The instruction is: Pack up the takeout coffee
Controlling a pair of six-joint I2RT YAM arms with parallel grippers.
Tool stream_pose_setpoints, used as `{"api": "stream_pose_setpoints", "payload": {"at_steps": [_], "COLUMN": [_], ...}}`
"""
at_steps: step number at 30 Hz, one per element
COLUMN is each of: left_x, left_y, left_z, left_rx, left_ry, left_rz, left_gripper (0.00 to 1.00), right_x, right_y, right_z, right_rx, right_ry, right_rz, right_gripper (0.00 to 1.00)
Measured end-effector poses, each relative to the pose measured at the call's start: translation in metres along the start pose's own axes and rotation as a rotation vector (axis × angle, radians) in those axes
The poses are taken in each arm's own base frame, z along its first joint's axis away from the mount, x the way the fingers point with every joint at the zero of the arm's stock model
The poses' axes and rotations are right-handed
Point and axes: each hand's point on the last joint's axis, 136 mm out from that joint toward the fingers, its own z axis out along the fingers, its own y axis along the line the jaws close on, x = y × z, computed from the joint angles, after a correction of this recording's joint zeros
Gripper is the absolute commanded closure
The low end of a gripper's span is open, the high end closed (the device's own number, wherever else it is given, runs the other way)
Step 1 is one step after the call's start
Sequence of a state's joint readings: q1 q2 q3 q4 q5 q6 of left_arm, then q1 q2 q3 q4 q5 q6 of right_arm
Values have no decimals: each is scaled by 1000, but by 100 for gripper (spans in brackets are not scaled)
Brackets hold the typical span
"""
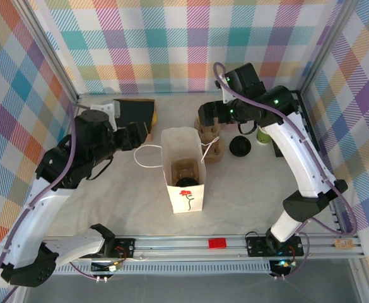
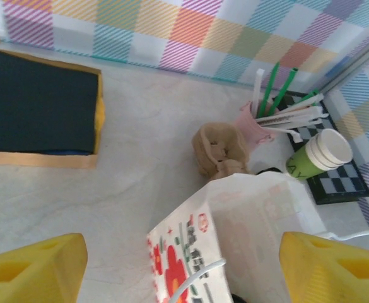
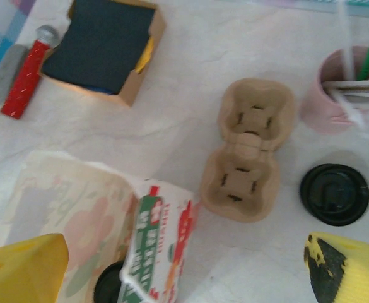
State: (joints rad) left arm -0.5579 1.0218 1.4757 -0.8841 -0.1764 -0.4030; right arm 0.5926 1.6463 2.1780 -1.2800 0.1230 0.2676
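Black-lidded takeout coffee sits inside the upright white paper bag
The bag's mouth faces up so the coffee rests level; left gripper at its ten o'clock and right gripper at one o'clock gape wide and empty, apparently not needed for support.

Marbled table: paper bag by the left pincer, cup carrier and loose lid beneath the right pincer.

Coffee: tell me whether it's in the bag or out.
In. The coffee sits down inside the upright, open bag, its black lid showing from above; the cup under it is hidden.
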Motion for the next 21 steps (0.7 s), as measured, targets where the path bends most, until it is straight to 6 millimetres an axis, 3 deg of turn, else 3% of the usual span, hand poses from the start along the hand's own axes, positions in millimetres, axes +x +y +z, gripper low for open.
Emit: {"api": "stream_pose_setpoints", "payload": {"at_steps": [4,9,14,21], "left_x": [19,52,75,83], "left_y": [20,52,86,111], "left_z": [3,18,31,44], "left_rx": [-56,-147,-234,-251], "left_ry": [14,68,119,134], "left_rz": [3,-34,-129,-272], "left_gripper": [20,17,17,17], "right_x": [-4,5,22,28], "right_y": [-34,-70,-84,-99], "right_z": [0,10,31,42], "right_rx": [82,193,243,262], "right_ry": [-17,10,62,77], "right_rz": [42,80,78,90], "right_gripper": [0,1,1,1]}}
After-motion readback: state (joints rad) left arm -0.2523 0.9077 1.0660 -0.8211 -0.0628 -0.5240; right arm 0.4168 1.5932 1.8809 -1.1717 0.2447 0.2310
